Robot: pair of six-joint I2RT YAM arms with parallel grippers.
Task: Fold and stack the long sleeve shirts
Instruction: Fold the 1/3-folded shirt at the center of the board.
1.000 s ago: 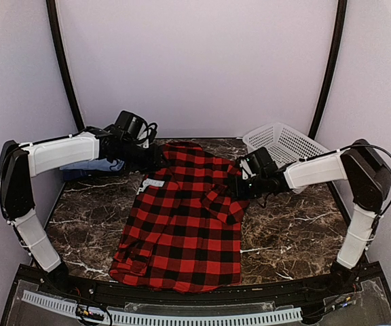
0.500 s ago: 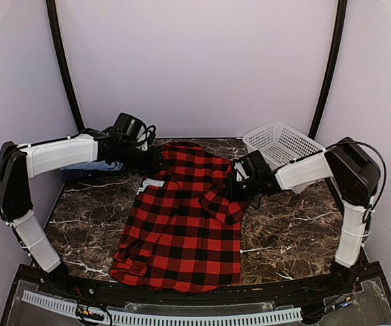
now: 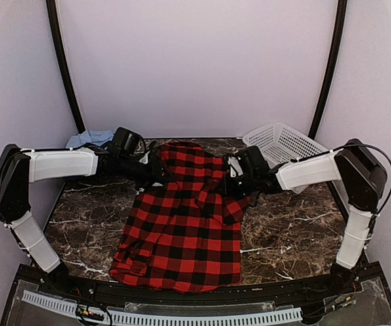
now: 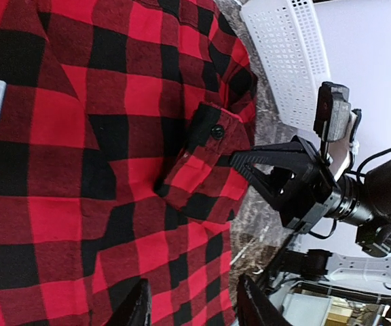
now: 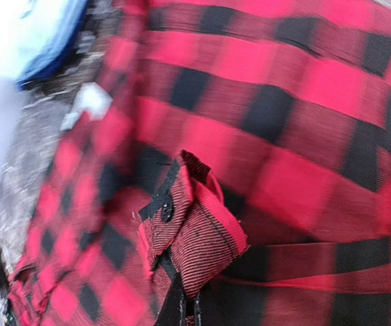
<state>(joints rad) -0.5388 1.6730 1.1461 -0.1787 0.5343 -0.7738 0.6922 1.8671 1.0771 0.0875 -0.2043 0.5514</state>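
Note:
The red-and-black check flannel shirt lies spread on the marble table, collar at the back. Its sleeve cuff, with a black button, is bunched up and pinched by my right gripper, which is shut on it at the shirt's right side. My left gripper hovers over the flannel near the left shoulder, its fingers apart with only cloth beneath them. The left wrist view also shows the right gripper holding the cuff. A light blue shirt lies at the back left.
A white mesh basket stands tilted at the back right, just behind my right arm. Bare marble table shows right of the flannel and at the front left. Black frame poles rise at both back corners.
My right gripper has shut on the flannel cuff and lifted it slightly toward the back left. My left arm has dropped lower and moved toward the front, uncovering the light blue shirt.

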